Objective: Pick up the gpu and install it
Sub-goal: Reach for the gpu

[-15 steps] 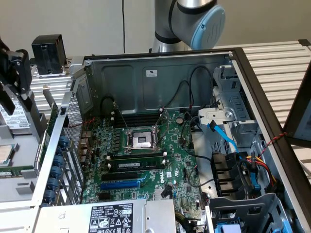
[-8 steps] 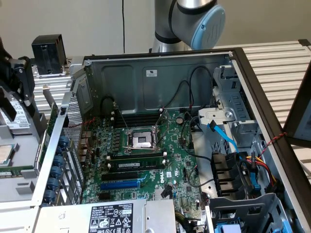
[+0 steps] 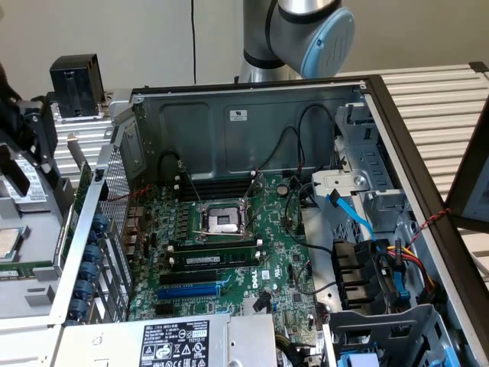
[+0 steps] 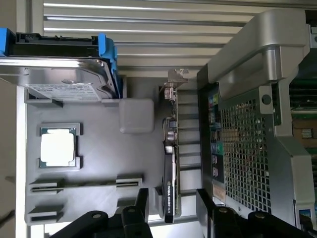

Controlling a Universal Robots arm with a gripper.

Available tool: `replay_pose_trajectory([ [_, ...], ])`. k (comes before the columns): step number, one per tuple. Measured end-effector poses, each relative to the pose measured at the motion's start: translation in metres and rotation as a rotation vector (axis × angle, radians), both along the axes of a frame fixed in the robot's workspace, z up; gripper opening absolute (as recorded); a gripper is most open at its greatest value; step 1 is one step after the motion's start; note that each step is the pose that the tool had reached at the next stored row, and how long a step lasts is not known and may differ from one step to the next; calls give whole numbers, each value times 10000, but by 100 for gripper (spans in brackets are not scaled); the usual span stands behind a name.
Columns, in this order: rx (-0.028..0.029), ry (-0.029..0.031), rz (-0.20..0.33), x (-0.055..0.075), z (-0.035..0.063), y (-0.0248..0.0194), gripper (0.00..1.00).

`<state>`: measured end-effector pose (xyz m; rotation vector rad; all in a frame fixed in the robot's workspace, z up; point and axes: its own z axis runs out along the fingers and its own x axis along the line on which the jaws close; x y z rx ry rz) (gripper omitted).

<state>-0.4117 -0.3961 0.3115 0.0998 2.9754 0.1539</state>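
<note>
Both fingers [image 4: 142, 203] of the claw [image 4: 171, 193] stand spread apart, empty, one on each flat side of the graphics card [image 4: 171, 148]. The card stands on its edge in a slot along the grey tray's [image 4: 99, 163] edge nearest the computer case [image 4: 247, 148]. The case wall is just beside the card, so the finger on that side could knock against it. A squeeze landing off-centre might tip the thin card or press on its fan, and the metal end bracket could catch in the slot. White lettering on the card's black cover appears to read NVIDIA Quadro. In the exterior view, the motherboard [image 3: 221, 252] carries what looks like a DELL mark, and the power supply's [image 3: 176, 344] label is too fine to read.
</note>
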Motion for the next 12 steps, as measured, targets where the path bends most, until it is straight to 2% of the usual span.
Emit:
replay_pose_trajectory([
  [2,50,-27,2,1,-26,-6,51],
  [6,60,-43,1,0,-98,-34,51],
  [10,70,-47,-11,8,-170,-41,51],
  [12,102,-50,-35,42,-200,-40,51],
])
